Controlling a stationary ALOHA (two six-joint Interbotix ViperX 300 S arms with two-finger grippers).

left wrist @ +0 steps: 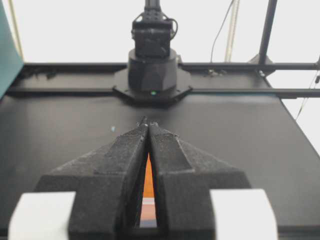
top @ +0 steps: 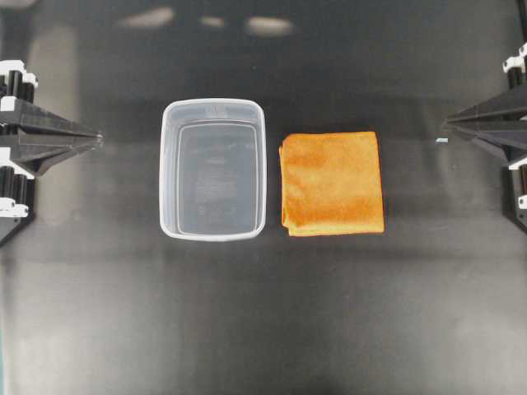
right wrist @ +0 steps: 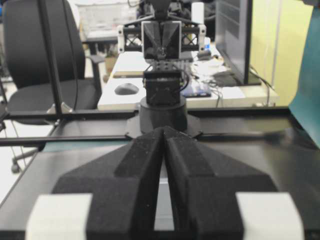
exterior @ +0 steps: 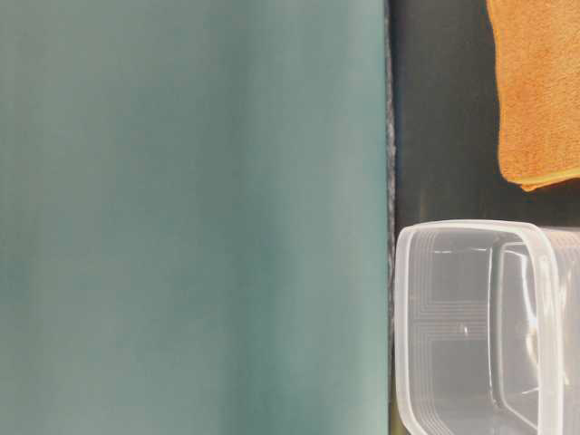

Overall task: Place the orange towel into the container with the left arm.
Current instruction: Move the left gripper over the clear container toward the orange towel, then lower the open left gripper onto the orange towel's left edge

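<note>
The orange towel (top: 332, 183) lies folded flat on the black table, just right of the container (top: 213, 169), a clear empty plastic tub at the table's middle. Both show in the table-level view, the towel (exterior: 535, 91) at the top right and the container (exterior: 489, 326) at the bottom right. A sliver of the towel (left wrist: 148, 177) shows through the left gripper's fingers. My left gripper (top: 99, 138) is shut and empty at the far left edge, well away from the tub. My right gripper (top: 446, 123) is shut and empty at the far right edge. In the wrist views both grippers (left wrist: 148, 122) (right wrist: 164, 130) have their fingertips together.
A teal wall (exterior: 190, 217) fills the left of the table-level view. The opposite arm's base (left wrist: 152, 65) stands across the table in the left wrist view, and the other base (right wrist: 162, 107) in the right wrist view. A small pale speck (top: 441, 141) lies near the right gripper.
</note>
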